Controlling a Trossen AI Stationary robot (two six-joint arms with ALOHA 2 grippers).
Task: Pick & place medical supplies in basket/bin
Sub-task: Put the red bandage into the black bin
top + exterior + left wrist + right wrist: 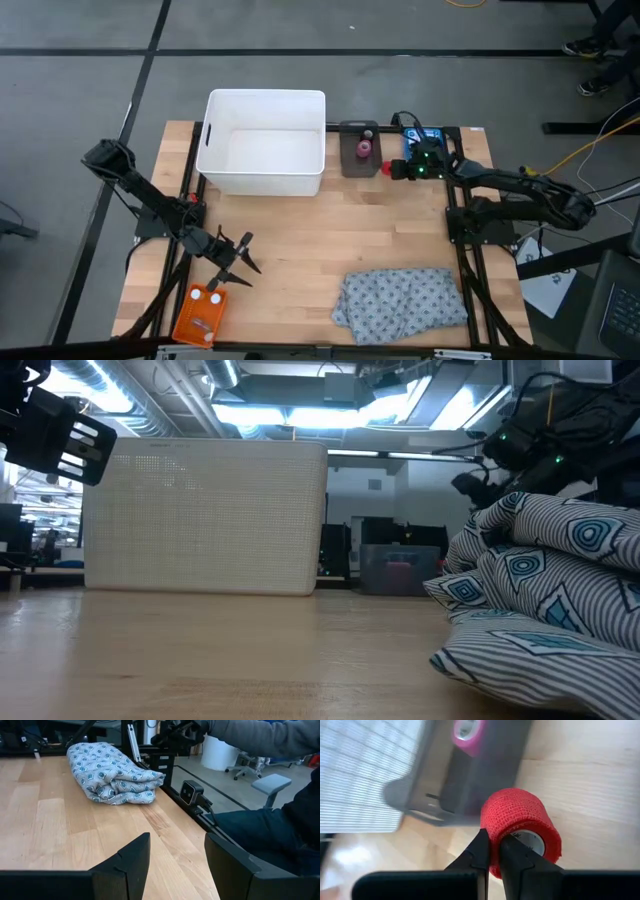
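At the far right of the tabletop (300, 240), beside the small grey tray (358, 152) holding a pink roll (363, 149), I see my right pincer (492, 851) clenched on the wall of a red roll (520, 825). It is textured crepe-like bandage with a pale core, its open end facing the wrist camera. My left pincer (238, 262) hangs released near the flat orange basket (200, 315) at the near left corner. A grey patterned cloth (402, 298) lies bunched near right, its long side running across the tabletop. A white tub (263, 143) stands at the back.
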